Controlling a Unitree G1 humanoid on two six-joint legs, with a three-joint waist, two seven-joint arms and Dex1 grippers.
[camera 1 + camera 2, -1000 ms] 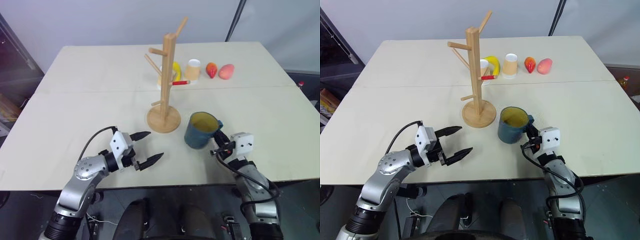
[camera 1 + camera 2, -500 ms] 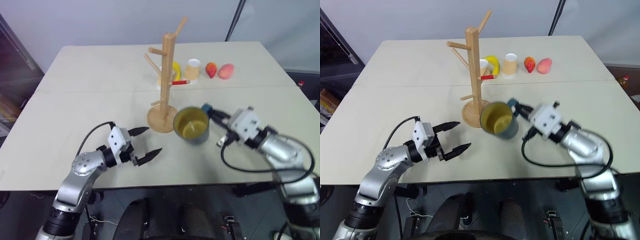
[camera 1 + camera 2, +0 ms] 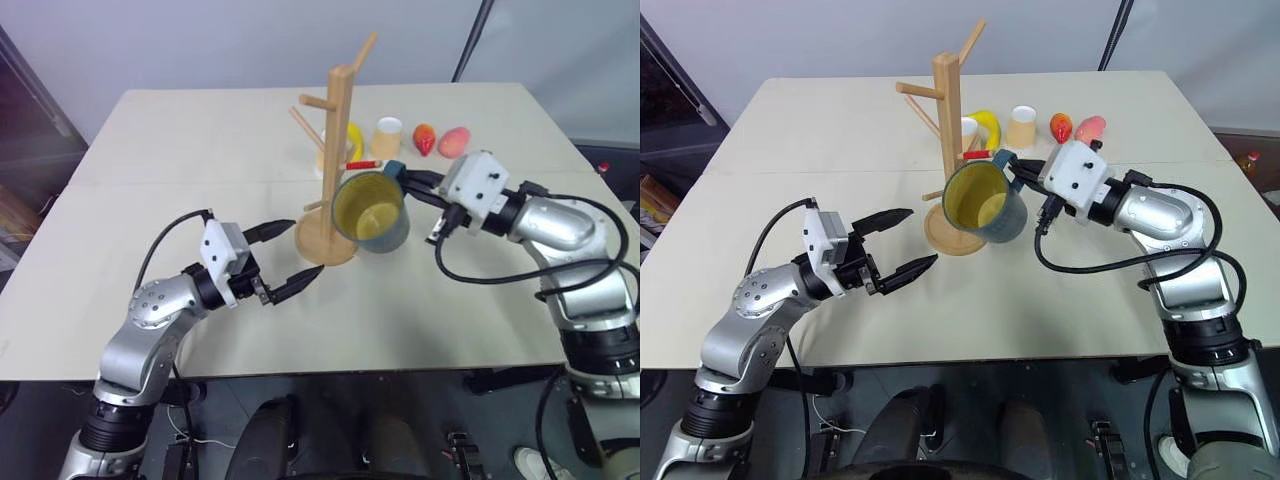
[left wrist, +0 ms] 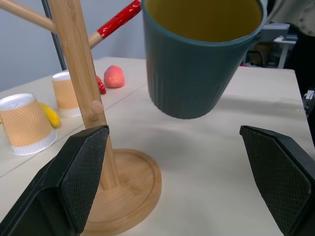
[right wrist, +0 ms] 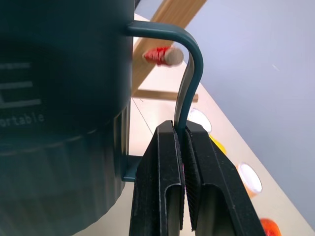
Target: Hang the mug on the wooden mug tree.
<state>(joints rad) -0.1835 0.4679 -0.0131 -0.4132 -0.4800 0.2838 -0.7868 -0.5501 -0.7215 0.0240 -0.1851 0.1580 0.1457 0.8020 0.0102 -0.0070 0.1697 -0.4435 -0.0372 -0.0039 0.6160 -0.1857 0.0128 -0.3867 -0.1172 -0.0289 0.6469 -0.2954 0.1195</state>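
Note:
The teal mug (image 3: 372, 212) with its yellow inside hangs in the air, tipped with its mouth toward me, just right of the wooden mug tree (image 3: 335, 150). My right gripper (image 3: 405, 183) is shut on the mug's loop handle (image 5: 189, 73); the two fingers pinch the thin handle bar. A red-tipped peg (image 5: 160, 55) of the tree stands close beyond the handle. My left gripper (image 3: 283, 260) is open and empty, held above the table left of the tree's round base (image 3: 325, 240). In the left wrist view the mug (image 4: 202, 59) floats above the table right of the tree post (image 4: 78, 73).
Behind the tree stand two tan paper cups (image 3: 386, 138), a banana (image 3: 987, 127), a red fruit (image 3: 424, 139) and a peach-coloured fruit (image 3: 454, 142). The white table (image 3: 150, 220) spreads out wide around them.
My right gripper has lifted the mug off the table, tipped it and carried it left and up toward the tree. My left gripper has risen a little.

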